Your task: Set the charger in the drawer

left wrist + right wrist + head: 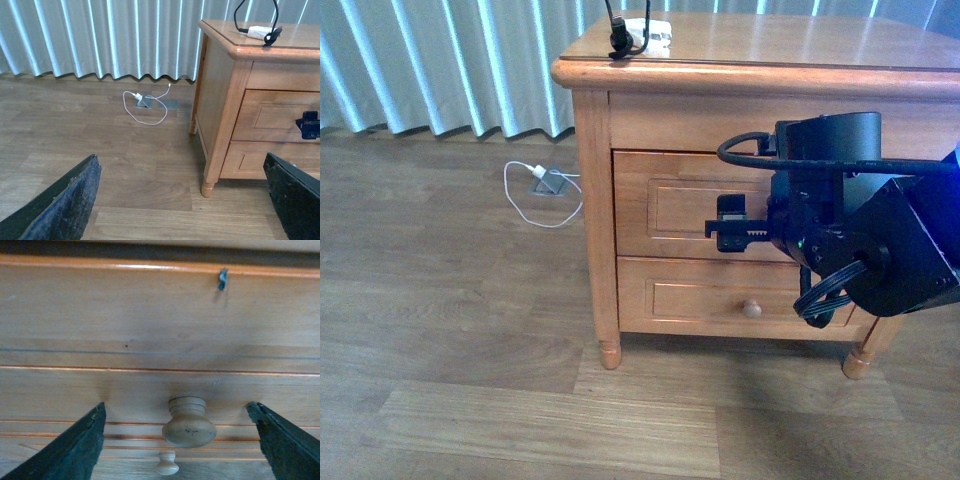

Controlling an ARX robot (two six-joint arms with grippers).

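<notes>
Facing the drawer [150, 385] head-on with the right gripper [175, 406], spread wide and pinching nothing. Framing the round knob [189, 426] between the two fingers, just ahead of them and, as far as can be told, not yet touching. Looks like the opening step, with a drawer front that appears shut. Best to ease straight forward, centre on the knob's neck rather than its dome, close firmly, then pull level and straight back. No twisting, or risk slipping off that smooth wood. Watch out for the lower knob [167, 465] just beneath. Charger [650, 35]: well above the gripper and off to its left, lying on the nightstand [590, 200] top near the front left corner, black cable looped over it. Left gripper [180, 165]: likewise spread, empty, high over the floor, well apart from the nightstand.
</notes>
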